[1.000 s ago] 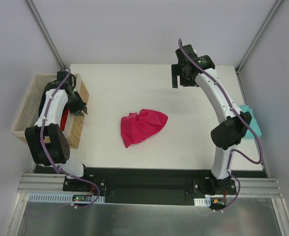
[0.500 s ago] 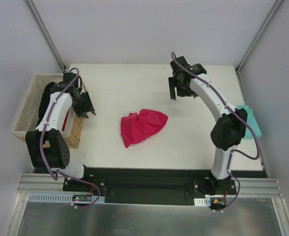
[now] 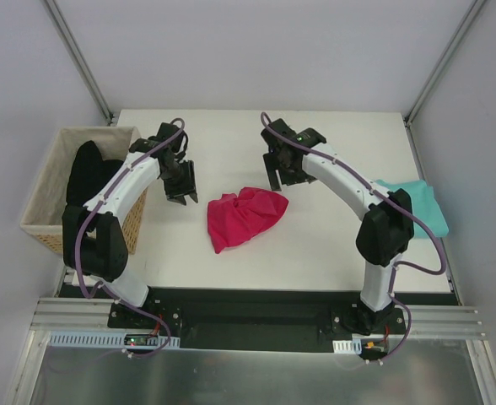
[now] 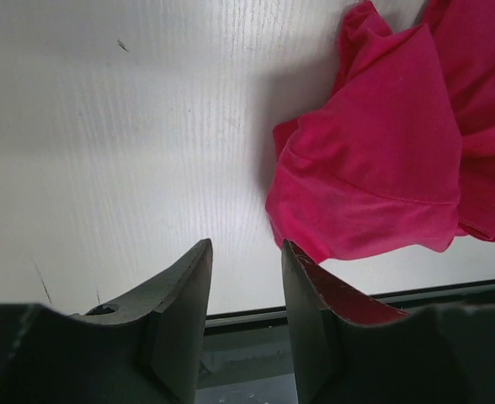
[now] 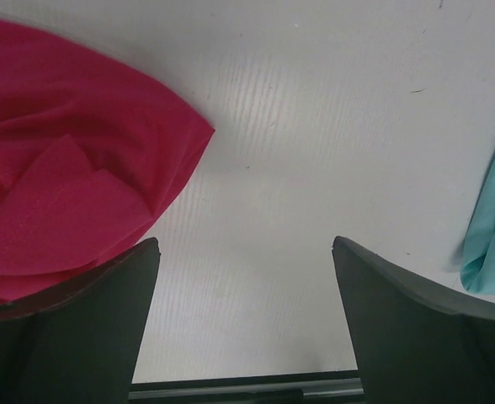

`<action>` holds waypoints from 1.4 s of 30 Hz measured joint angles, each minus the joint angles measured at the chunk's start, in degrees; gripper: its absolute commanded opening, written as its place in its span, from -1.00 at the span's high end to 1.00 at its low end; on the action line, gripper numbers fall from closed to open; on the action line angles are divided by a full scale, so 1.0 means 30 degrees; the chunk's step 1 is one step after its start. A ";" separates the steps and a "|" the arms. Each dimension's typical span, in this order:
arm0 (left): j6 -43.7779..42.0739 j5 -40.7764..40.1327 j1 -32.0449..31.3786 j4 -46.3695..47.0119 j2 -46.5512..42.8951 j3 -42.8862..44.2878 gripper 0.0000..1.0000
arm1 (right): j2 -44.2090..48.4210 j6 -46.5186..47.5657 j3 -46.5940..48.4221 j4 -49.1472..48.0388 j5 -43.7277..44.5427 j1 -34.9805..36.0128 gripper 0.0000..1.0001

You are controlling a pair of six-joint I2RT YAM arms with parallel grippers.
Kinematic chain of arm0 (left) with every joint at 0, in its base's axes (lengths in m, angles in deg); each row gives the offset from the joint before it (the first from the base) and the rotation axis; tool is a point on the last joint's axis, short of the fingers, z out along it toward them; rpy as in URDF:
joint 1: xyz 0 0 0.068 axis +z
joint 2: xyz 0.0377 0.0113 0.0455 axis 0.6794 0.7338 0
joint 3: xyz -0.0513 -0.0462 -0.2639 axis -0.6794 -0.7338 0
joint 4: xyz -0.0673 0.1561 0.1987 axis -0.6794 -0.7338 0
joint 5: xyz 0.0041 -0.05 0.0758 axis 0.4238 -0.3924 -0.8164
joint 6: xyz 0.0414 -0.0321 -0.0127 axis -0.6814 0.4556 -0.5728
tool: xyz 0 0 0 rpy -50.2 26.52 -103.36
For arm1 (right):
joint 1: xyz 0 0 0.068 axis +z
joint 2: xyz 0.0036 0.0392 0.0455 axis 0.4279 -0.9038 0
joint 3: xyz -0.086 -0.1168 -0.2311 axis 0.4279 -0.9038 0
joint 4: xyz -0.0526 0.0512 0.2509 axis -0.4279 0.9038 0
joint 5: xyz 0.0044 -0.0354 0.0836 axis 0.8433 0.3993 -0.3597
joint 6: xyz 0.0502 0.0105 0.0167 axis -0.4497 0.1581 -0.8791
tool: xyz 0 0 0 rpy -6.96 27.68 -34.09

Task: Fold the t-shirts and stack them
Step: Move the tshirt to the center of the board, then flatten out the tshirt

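A crimson-pink t-shirt (image 3: 244,218) lies crumpled in the middle of the white table. A teal t-shirt (image 3: 412,207) lies at the table's right edge, partly behind the right arm. My left gripper (image 3: 180,184) hovers just left of the pink shirt, open with nothing between its fingers. In the left wrist view the pink t-shirt (image 4: 391,160) is up and to the right of the left gripper (image 4: 246,246). My right gripper (image 3: 280,175) hangs wide open at the shirt's far right edge. In the right wrist view the right gripper (image 5: 246,242) has pink cloth (image 5: 71,168) at its left finger and teal cloth (image 5: 493,227) far right.
A wicker basket (image 3: 45,190) stands off the table's left edge, with dark cloth (image 3: 86,173) inside it. Grey walls enclose the back and sides. The black mounting rail (image 3: 248,308) runs along the near edge.
My left arm has swung out of the basket rightward to the pink shirt, its jaws now wider. My right arm has come from the far back down and left to the shirt.
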 measured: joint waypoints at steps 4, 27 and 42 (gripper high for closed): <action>0.0379 -0.0255 -0.0153 -0.0029 0.0015 0.0124 0.25 | 0.0000 -0.0270 -0.0051 -0.0058 0.0073 0.0714 -0.88; 0.0444 -0.1486 -0.0284 -0.0831 0.0022 0.0124 0.27 | -0.0211 -0.4262 -0.2535 -0.5581 0.0423 0.1974 -0.42; 0.0131 -0.2011 -0.0291 -0.1311 0.0182 0.0146 0.28 | 0.0656 -0.6397 -0.3424 -0.7373 0.0452 0.2237 -0.40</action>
